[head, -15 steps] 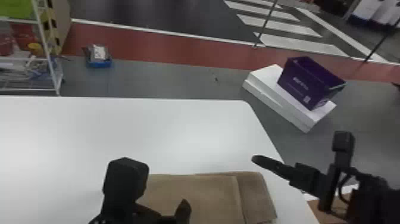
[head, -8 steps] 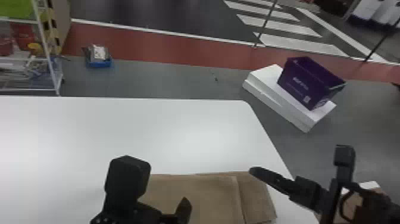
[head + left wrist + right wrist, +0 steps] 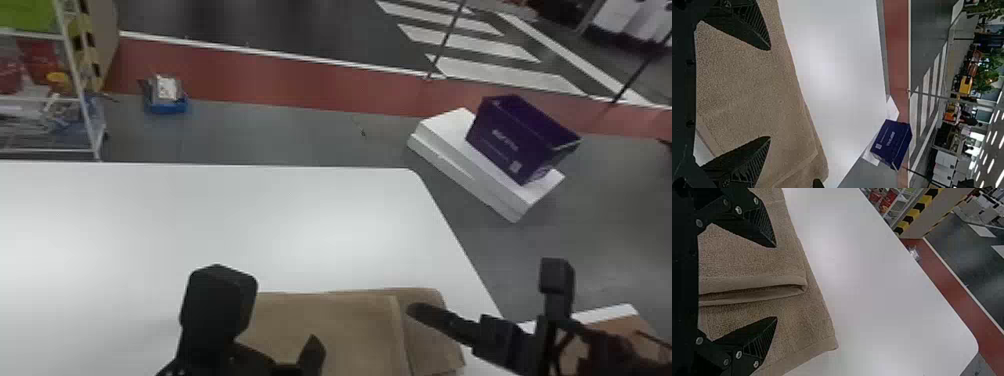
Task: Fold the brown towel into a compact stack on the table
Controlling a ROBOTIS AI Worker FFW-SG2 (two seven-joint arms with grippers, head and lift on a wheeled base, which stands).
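Note:
In the head view my left gripper (image 3: 311, 352) is over the brown towel (image 3: 350, 325), which lies folded near the table's front edge. Over the towel's right part is my right gripper (image 3: 425, 315). The left wrist view has the left gripper (image 3: 770, 93) open above the towel (image 3: 750, 86), nothing between its fingers. Likewise open, in the right wrist view, the right gripper (image 3: 776, 282) spans the edge of the towel's upper layer (image 3: 754, 282); one finger is over that layer, the other over the lower layer (image 3: 801, 321). Contact with the cloth cannot be told.
The white table (image 3: 200, 225) stretches left of and beyond the towel. Past its right edge, a purple bin (image 3: 515, 140) stands on white boxes (image 3: 465, 175) on the floor. A brown-and-white box (image 3: 610, 325) is behind the right arm, and a shelf rack (image 3: 75, 90) stands at the far left.
The right gripper has moved a little left and toward the robot, over the towel's right part. My left arm has hardly moved. The towel looks the same.

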